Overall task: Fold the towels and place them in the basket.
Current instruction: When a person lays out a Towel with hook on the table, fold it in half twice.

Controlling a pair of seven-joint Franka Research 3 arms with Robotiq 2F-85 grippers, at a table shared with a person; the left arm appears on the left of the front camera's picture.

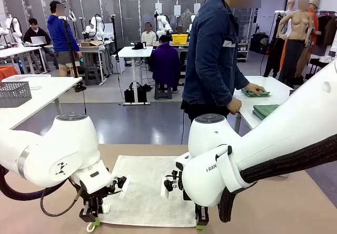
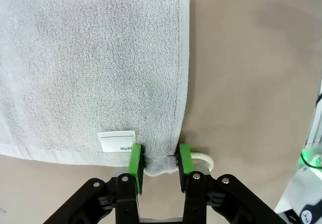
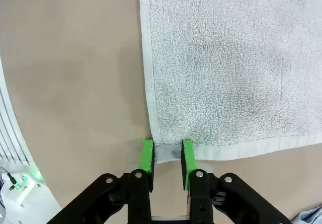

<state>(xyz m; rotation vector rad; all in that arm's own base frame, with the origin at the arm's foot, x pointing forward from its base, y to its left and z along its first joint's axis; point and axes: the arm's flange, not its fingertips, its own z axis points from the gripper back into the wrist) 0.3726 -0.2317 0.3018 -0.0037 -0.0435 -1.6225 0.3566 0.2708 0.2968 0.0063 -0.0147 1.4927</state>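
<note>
Flat on bench [image 1: 284, 207]: cream towel [image 1: 145, 189]. Clamped at label [image 2: 118, 142] corner by L end effector [image 2: 158, 158], other near corner by R end effector [image 3: 167, 156]; grips visible in front view. Basket [image 1: 15, 93] prob. on far-left side table [image 1: 47, 87].

The right gripper [image 3: 167, 151] is entering from the bottom edge, with its black fingers pointing up the picture. Its two green pads [image 3: 147, 156] are pressing on either side of the near corner of the towel [image 3: 231, 68], and the flat hem band is sitting between them. The towel is lying spread flat on the tan table [image 3: 70, 73], covering the upper right of the picture. Its left hem is running straight up from the gripped corner. A white unit [image 3: 20, 189] with a green light is showing at the lower left.
</note>
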